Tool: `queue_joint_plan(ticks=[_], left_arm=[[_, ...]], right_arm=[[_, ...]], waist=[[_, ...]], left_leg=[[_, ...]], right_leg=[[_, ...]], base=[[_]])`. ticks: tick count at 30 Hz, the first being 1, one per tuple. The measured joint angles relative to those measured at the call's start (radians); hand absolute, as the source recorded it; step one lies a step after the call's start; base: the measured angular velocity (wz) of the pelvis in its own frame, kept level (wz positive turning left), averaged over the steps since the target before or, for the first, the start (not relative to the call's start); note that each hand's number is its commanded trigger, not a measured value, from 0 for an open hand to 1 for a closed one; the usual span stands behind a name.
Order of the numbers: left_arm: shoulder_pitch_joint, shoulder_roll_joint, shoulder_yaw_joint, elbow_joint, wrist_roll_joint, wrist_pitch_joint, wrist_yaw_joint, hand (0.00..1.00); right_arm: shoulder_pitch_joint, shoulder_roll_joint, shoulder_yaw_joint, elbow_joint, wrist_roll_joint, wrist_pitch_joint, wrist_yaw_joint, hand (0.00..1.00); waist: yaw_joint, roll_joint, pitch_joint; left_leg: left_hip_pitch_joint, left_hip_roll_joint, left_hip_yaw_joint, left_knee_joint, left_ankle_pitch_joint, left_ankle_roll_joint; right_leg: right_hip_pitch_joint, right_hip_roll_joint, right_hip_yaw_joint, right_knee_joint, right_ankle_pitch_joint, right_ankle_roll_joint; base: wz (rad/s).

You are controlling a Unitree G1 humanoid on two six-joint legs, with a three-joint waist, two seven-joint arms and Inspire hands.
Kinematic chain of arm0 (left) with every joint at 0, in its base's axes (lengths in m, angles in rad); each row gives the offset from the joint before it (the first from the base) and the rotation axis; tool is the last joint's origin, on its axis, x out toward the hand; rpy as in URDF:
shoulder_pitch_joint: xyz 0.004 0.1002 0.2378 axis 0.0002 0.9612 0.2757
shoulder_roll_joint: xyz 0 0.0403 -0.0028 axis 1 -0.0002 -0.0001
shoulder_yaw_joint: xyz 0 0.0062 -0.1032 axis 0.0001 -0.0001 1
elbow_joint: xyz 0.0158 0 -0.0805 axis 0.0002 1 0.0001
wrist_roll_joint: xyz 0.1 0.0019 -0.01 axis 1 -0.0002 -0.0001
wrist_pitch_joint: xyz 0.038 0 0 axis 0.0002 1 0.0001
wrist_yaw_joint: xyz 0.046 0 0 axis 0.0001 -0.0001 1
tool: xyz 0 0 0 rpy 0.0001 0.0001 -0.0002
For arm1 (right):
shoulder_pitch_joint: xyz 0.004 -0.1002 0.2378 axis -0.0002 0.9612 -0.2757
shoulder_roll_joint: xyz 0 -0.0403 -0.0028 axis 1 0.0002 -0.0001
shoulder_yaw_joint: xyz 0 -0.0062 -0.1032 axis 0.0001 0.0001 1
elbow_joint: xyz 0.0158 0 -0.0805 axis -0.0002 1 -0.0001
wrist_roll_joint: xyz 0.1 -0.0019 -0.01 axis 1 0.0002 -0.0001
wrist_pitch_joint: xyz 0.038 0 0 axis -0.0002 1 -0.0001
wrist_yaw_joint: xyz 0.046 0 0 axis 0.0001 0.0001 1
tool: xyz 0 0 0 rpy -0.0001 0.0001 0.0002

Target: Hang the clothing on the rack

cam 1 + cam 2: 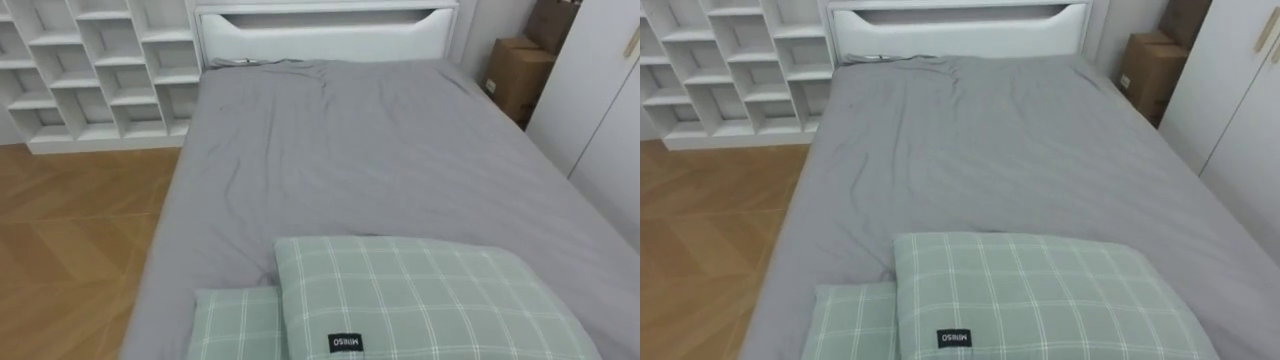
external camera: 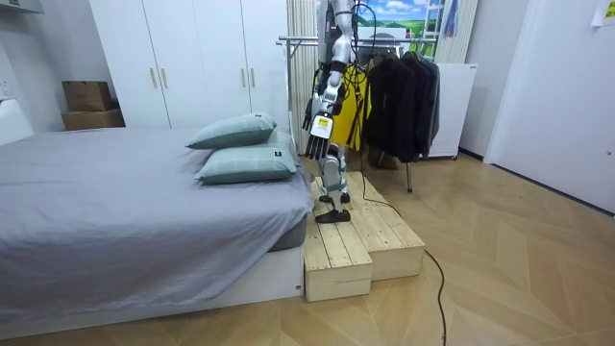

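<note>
I stand on a low wooden platform (image 2: pixel 336 245) at the foot end of the bed, facing along it. Behind me a clothes rack (image 2: pixel 293 41) carries a yellow garment (image 2: pixel 357 101) and several dark garments (image 2: pixel 404 96). My left hand (image 2: pixel 313 119) hangs at my side beside the pillows, fingers straight and pointing down, holding nothing. Right below me the bed's grey sheet (image 1: pixel 380 150) stretches away with no clothing on it, and two green checked pillows (image 1: pixel 420 300) lie at the near end.
White cube shelves (image 1: pixel 90 70) stand at the far left beyond wooden floor. A white wardrobe (image 1: pixel 610 110) and cardboard boxes (image 1: pixel 515 75) lie to the bed's right. The white board at the bed's far end (image 1: pixel 320 30) closes it off.
</note>
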Motion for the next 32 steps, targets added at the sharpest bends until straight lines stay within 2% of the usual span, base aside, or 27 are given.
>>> queue_joint_plan(ticks=[15,24,32], left_arm=[[0.000,0.007,-0.017,0.006,-0.018,-0.001,-0.018,0.00],[-0.002,0.003,-0.017,0.006,0.003,0.000,-0.032,0.00],[0.000,0.001,-0.017,0.007,0.004,0.005,-0.031,0.00]], right_arm=[[0.009,0.000,-0.001,0.004,0.029,-0.002,0.003,0.00],[0.017,-0.001,-0.020,0.008,0.105,-0.001,0.024,0.00],[0.020,0.005,-0.040,0.043,0.173,0.009,0.025,0.00]], waist=[[-0.003,0.003,0.0000],[-0.006,0.017,-0.0020],[-0.006,0.017,-0.0003]], left_leg=[[0.002,0.000,0.003,-0.002,0.000,0.000],[-0.004,0.000,0.007,-0.014,0.002,0.001],[0.018,-0.001,0.011,-0.038,0.006,0.002]], right_leg=[[-0.001,0.000,-0.003,-0.001,0.000,0.000],[-0.014,-0.001,0.001,0.000,0.000,0.000],[-0.006,-0.003,0.003,0.000,0.000,0.000]], base=[[0.00],[0.00],[0.00]])
